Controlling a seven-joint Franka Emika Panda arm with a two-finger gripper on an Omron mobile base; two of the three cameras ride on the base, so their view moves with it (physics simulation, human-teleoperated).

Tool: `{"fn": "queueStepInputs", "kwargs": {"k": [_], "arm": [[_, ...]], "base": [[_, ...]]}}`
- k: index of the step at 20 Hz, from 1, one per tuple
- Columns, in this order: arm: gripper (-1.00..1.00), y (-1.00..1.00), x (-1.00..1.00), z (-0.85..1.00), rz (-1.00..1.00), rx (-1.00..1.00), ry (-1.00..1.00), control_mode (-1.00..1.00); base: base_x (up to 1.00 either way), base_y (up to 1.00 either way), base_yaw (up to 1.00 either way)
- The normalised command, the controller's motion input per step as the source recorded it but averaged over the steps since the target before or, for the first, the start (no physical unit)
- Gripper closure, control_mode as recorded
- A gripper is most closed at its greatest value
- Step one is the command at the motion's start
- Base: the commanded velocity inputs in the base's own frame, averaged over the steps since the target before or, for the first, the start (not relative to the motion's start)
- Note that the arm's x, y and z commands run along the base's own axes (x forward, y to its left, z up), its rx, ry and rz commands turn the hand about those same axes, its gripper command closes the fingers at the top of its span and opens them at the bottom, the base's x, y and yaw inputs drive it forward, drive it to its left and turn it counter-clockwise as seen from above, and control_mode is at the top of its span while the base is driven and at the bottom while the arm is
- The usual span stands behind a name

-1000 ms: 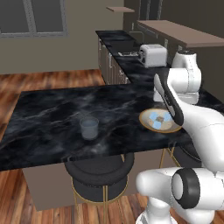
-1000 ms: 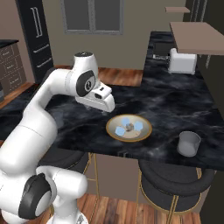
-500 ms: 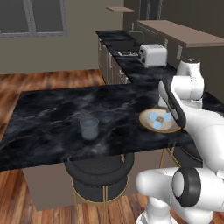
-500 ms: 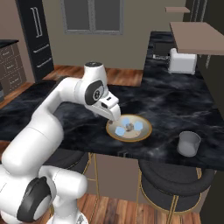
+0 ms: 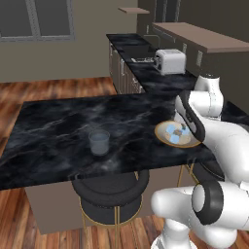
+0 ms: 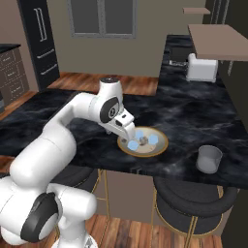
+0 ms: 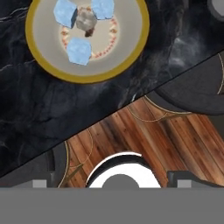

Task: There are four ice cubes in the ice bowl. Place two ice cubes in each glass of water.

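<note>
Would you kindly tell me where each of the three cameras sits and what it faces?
Left base view: behind the arm's left, facing the black marble counter; white arm at lower right.
Right base view: behind its right, same counter; the arm reaches the tan-rimmed ice bowl.
Hand view: on the hand, looking down at the bowl's pale-blue ice cubes; open gripper.
Both base views share the silver toaster.

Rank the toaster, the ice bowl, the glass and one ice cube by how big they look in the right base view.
1. ice bowl
2. toaster, though it stands farther off, so the top two are unsure
3. glass
4. ice cube
</note>
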Motion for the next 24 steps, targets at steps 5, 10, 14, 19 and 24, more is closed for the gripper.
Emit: {"fn": "queueStepInputs", "kwargs": {"k": [5, 10, 14, 19, 24], "arm": [[-1.0, 0.0, 0.3, -0.29, 0.0, 0.0, 0.01, -1.0], [-1.0, 0.0, 0.29, -0.27, 0.0, 0.0, 0.0, -1.0], [-1.0, 0.0, 0.26, -0.32, 0.0, 0.02, 0.0, -1.0], [-1.0, -0.06, 0.24, -0.28, 0.0, 0.04, 0.0, -1.0], [-1.0, -0.11, 0.22, -0.24, 0.0, 0.05, 0.0, -1.0]], "base": [[0.0, 0.0, 0.0], [0.0, 0.0, 0.0], [0.0, 0.0, 0.0], [0.0, 0.0, 0.0], [0.0, 0.0, 0.0]]}}
